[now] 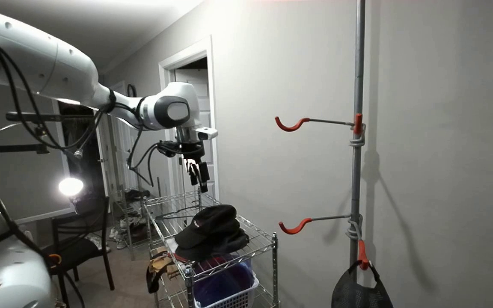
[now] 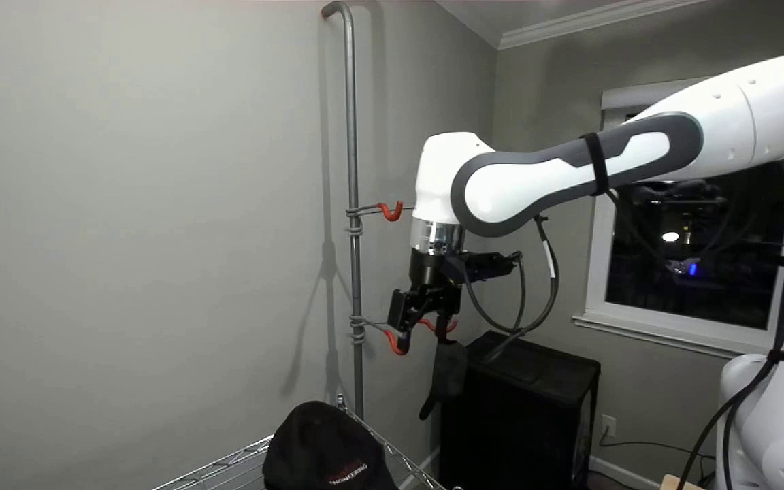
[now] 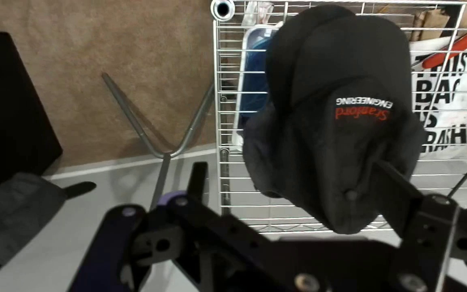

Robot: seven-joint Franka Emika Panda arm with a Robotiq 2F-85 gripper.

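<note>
Caps [image 1: 214, 231], black and nested at least two deep, rest on the top shelf of the wire rack [image 1: 275, 265], lower than the hand [image 2: 422, 340] you have in the air. Its fingers [image 3: 198, 180] stand spread wide, pinching nothing; in both exterior views you can see a gap between their tips and the pile, so where one crosses the upper cap [image 3: 339, 162] in the wrist view, it is most likely overlap rather than contact. Nesting probably saves room and lets each crown prop up the next, while the flat wire gives the pile a level seat.

Near the rack, a metal pole [image 1: 358, 64] carries an upper hook [image 1: 290, 128] and a lower hook [image 1: 293, 232]. Their red ends curl upward, presumably so that hung things don't slide off. What looks like a mesh cap [image 1: 361, 293] hangs from another hook on that pole, apparently by its strap. These hooks jut out into your space and could obstruct a sideways swing. Under the top shelf you have a white basket [image 1: 240, 300] and a printed bag [image 3: 440, 101], perhaps stowed low as storage. A black cabinet [image 2: 521, 415] stands toward the window [image 2: 698, 252], and the cables [image 2: 549, 262] looping beside your wrist joint might snag on a hook.
</note>
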